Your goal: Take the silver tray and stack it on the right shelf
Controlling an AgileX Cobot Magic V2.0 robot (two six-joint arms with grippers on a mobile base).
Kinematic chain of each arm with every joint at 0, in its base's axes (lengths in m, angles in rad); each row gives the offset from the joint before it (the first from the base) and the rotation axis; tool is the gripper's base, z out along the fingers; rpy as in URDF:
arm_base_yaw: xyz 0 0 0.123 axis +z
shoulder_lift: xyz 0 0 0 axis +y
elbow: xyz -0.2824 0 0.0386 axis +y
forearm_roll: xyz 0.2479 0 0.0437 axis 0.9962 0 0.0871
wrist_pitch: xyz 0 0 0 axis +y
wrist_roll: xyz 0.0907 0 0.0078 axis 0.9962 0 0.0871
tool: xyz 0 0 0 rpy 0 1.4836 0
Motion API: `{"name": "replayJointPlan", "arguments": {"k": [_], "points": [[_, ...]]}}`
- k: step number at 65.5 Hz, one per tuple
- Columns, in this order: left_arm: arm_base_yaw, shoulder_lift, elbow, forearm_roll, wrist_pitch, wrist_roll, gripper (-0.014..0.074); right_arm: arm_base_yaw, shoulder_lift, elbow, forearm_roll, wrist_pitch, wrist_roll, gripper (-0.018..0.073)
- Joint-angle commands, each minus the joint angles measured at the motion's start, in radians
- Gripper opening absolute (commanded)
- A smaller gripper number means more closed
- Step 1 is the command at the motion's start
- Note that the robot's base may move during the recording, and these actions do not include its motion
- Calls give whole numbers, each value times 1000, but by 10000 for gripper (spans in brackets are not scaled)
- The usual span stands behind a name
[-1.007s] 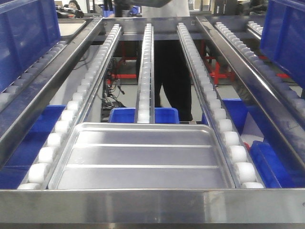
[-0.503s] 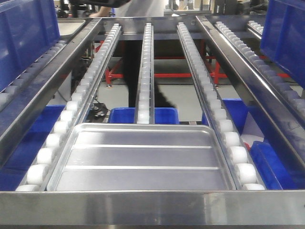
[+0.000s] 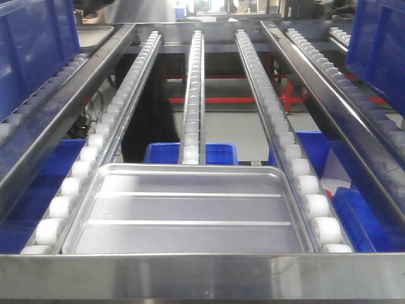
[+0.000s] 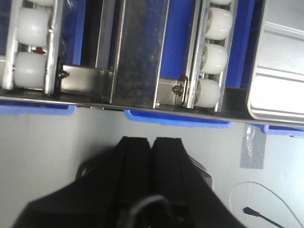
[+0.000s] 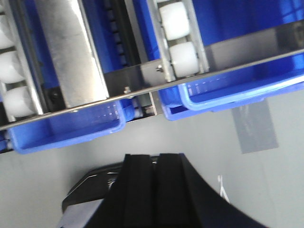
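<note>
Silver tray (image 3: 190,212) sits on the rollers (image 3: 63,204) at the front bar (image 3: 202,273). Left fingers (image 4: 137,161) and right fingers (image 5: 140,175) pressed together, empty, seemingly below that bar. Reach stage: open up, rise, take the near rim.

Silver tray (image 3: 190,212): sheet metal, satin-bright, smooth, w/ soft reflections on floor & ridges; front bar (image 3: 202,275): polished steel, faint streaks; rollers (image 3: 62,206): white plastic, smooth, semi-gloss; cross beam (image 4: 137,47): steel, duller, speckled & scuffed; blue bins (image 3: 28,50): moulded plastic, smooth, glossy at rims; left gripper (image 4: 152,140) & right gripper (image 5: 158,156): black, matt, prob. plastic, flat-faced; floor (image 4: 42,137): grey, smooth, low sheen; tape patch (image 5: 254,126): darker grey, matt.
</note>
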Motion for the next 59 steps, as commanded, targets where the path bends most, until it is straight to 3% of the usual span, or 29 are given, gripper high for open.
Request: {"name": "replayJointPlan", "arguments": {"k": [1,8,11,22,26,31,41,59], "points": [[-9,46,-36,-57,-48,-5,-90,17,34,-40,45,-62,-31,52],[-80,83,-42,-49,-104,-6,-91,84,91,-40,35,-139,-50,57],[-125,96,-49,-25,-135,-43,-91,129,125,-42,35,-172,-48,58],[-309,162,-96,285,-180,-419,-91,260,245,-91,-1,-268,62,60],[-372,190,-122,364,-180,-499,-91,310,289,-122,-60,-302,134,62],[-437,231,-158,393,-180,-559,-91,368,340,-173,-168,-296,243,68],[-507,329,-231,401,-198,-607,-91,486,438,-277,-319,-268,436,69],[-519,515,-371,396,-229,-607,-91,625,657,-448,-306,-249,460,69]]}}
